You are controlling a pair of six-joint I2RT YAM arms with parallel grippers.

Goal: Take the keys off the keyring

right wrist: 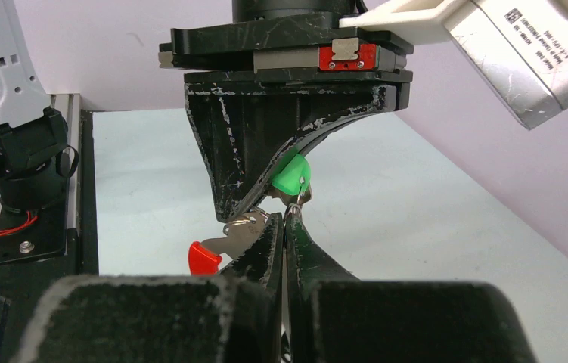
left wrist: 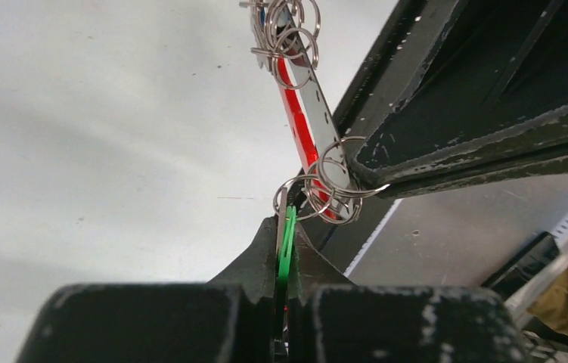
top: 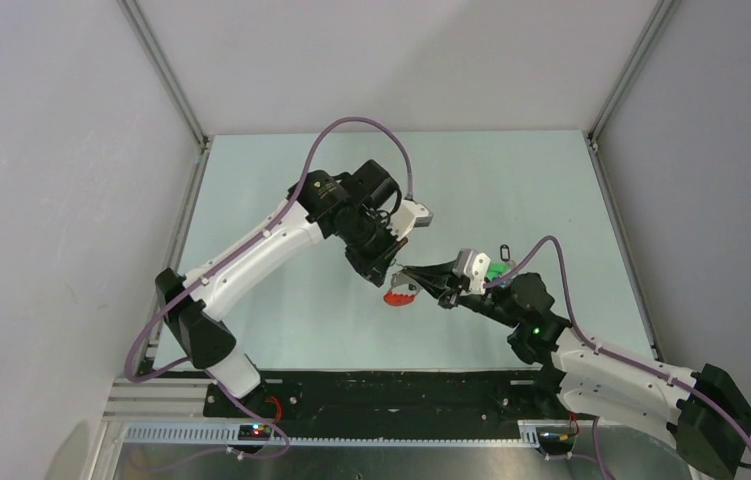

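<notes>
Two arms nose to nose over mid desk, tips nearly touching. Got L end effector clamped on green key: plastic head edge-on btwn both fingers in L wrist cam, rounded & poking out at tip in R wrist cam. Got R end effector pinched tight too, fingers pressed together w/ thin wire of a ring caught at very tip, just under green head. Keyring strung out from that spot: red band w/ silver strip along it, running up & away from L fingers. Silver rings bunched at near end, touching R fingertip & looking linked to green key; another ring cluster at far end, top of L wrist cam. From above, red end of band plus silver metal piece seen, hanging just below both tips; can't tell if touching desk. In R wrist cam, red end plus silver metal piece just left of R fingers. Further back, beside R wrist: 2nd bunch on desk, green bit + black oval clip, apart from all fingers.
</notes>
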